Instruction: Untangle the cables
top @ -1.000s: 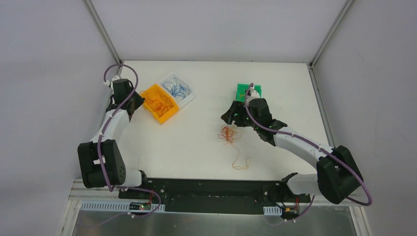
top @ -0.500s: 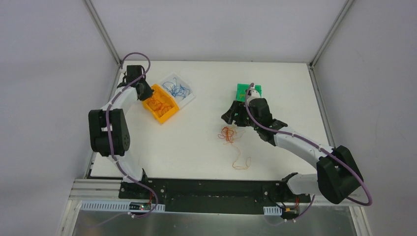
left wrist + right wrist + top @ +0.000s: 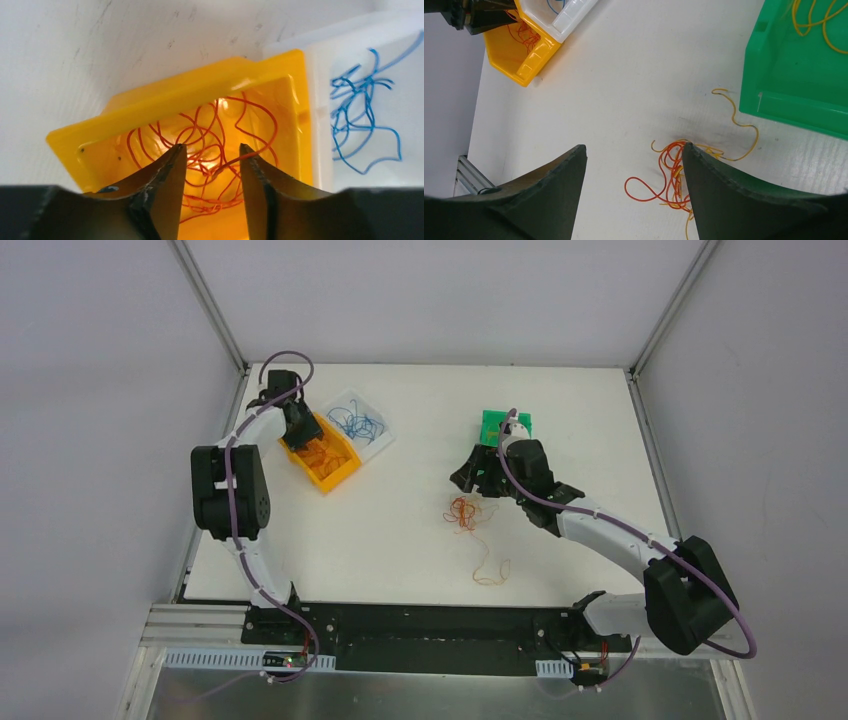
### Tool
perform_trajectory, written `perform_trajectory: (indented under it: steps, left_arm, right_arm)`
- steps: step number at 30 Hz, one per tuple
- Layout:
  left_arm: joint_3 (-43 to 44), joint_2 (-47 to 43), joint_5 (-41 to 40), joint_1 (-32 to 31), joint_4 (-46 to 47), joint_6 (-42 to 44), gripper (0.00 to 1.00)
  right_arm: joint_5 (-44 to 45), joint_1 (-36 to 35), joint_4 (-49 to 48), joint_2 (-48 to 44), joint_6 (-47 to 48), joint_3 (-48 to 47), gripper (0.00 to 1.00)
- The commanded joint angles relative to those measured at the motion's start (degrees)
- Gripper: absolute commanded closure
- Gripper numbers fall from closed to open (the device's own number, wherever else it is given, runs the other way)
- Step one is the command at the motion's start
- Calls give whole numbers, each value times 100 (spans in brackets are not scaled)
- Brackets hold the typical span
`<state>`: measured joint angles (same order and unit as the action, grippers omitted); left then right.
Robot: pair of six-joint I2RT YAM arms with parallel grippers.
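White worktop [image 3: 400,540] between pale grey walls, arm bases along the near edge. Nearest those bases, right of centre on the bare surface: thin orange loop [image 3: 491,571], trailing up into loose tangle [image 3: 462,512] of orange-red and yellow cables. Just beyond and above that tangle: right hand [image 3: 634,146], fingers spread wide, released, grasping nothing, with the tangle showing between the fingertips in the wrist view. Curling out of the tangle: yellow strand [image 3: 755,132], ending near the wall of green bin [image 3: 784,75] but apart from it. Inside the green bin: more yellow cables [image 3: 819,20]. Farther off, at the far left: yellow bin [image 3: 200,85] holding heap of orange-red cables [image 3: 210,120]. Left hand [image 3: 211,147] poised at the bin's mouth, fingers parted, nothing visibly pinched between them. Touching the yellow bin's right side: white tray [image 3: 320,60], blue cables [image 3: 362,115] lying loose inside.
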<state>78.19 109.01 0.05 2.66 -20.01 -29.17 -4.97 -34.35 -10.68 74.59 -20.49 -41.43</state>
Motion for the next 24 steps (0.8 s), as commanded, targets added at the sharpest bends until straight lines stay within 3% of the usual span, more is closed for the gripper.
perform_trajectory:
  steps: [1,5,16,20,24]
  left_arm:
    - [-46,-921,81,-97,-190,41,46]
    - [-345,-1470,256,-242,-179,-76,3]
    - [-1188,-3278,252,-1299,-356,-391,1]
    - [-1575,-3674,180,-2239,-164,-689,1]
    - [-1799,-3605,-133,-3381,425,-376,1]
  right_arm:
    - [115,25,-155,-87,11,-93,27]
    - [221,25,-157,-98,2,-68,27]
    - [814,25,-157,-325,30,63,26]
    - [1271,24,-154,-429,24,159,26]
    - [1724,28,-120,-549,-65,271,26]
